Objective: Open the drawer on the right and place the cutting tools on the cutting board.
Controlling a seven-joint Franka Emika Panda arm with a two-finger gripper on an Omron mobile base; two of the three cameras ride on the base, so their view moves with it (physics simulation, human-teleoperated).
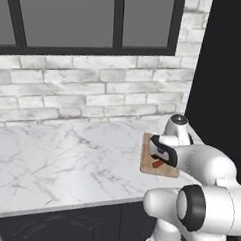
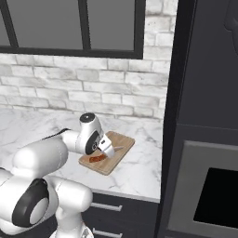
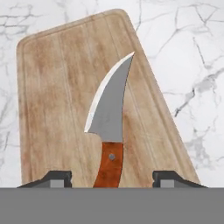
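A knife (image 3: 110, 114) with a reddish-brown handle and a curved silver blade lies flat on the light wooden cutting board (image 3: 57, 87). My gripper (image 3: 113, 179) hovers just over the handle end, open, with a dark fingertip on each side and a gap to the handle. From the left base camera, the gripper (image 1: 158, 155) sits above the cutting board (image 1: 146, 166) near the counter's right end, the knife handle (image 1: 159, 164) just under it. In the right base view the gripper (image 2: 106, 148), knife (image 2: 96, 159) and cutting board (image 2: 122, 142) appear again. The drawer is in view below the counter.
The board rests on a white marble counter (image 1: 65, 159) backed by a brick wall (image 1: 94, 86) and a window. A tall dark cabinet with an oven (image 2: 209, 195) stands right of the board. Below the counter are drawers with silver bar handles (image 2: 107, 207).
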